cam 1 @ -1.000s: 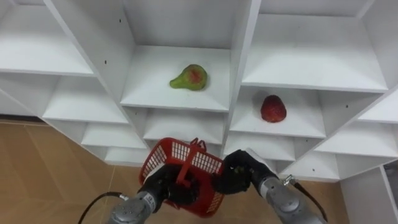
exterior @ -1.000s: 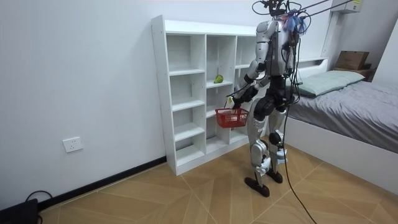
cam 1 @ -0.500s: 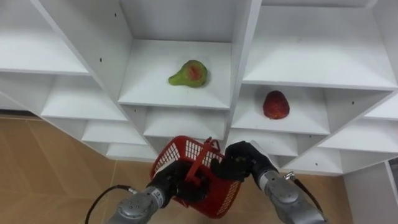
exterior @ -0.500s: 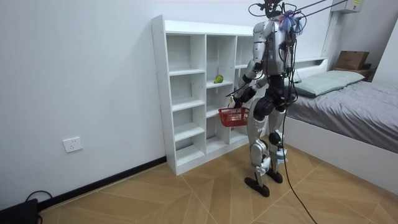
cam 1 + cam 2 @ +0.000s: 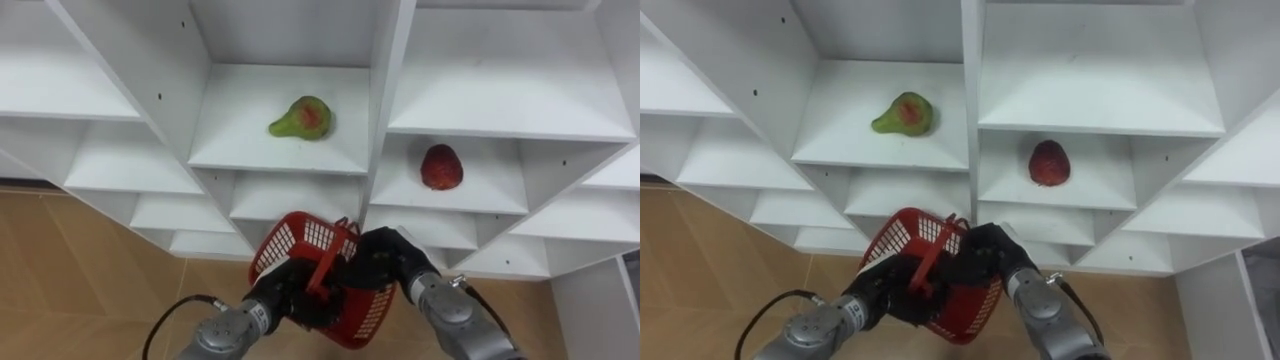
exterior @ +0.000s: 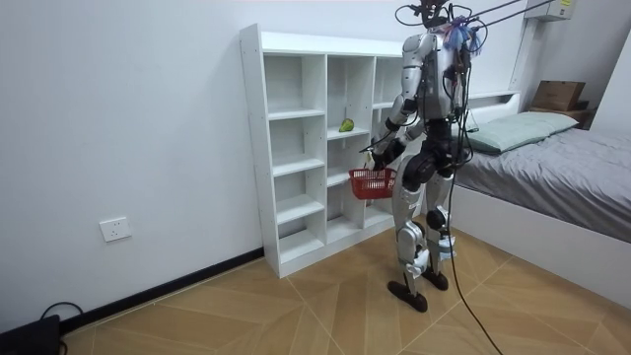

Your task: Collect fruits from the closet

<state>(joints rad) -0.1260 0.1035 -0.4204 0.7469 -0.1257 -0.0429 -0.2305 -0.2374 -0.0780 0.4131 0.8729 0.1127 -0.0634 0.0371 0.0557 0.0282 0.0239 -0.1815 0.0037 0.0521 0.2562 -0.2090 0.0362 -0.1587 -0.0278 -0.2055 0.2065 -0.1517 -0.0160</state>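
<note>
- Green-red pear [image 5: 303,117] lying on a middle shelf of the closet [image 5: 490,90]; red fruit [image 5: 441,167] one compartment to the right, a shelf lower.
- Below both, red basket [image 5: 300,238], tilted, handle clasped in the curled fingers of the left hand [image 5: 285,300].
- Right hand [image 5: 385,262] up against the basket's rim; grip impossible to read.
- Best plan: level the basket, free the right hand, reach for the red fruit on its own side.
- Worth watching: the upright divider [image 5: 392,90], and round fruit rolling off the shelf edge.
</note>
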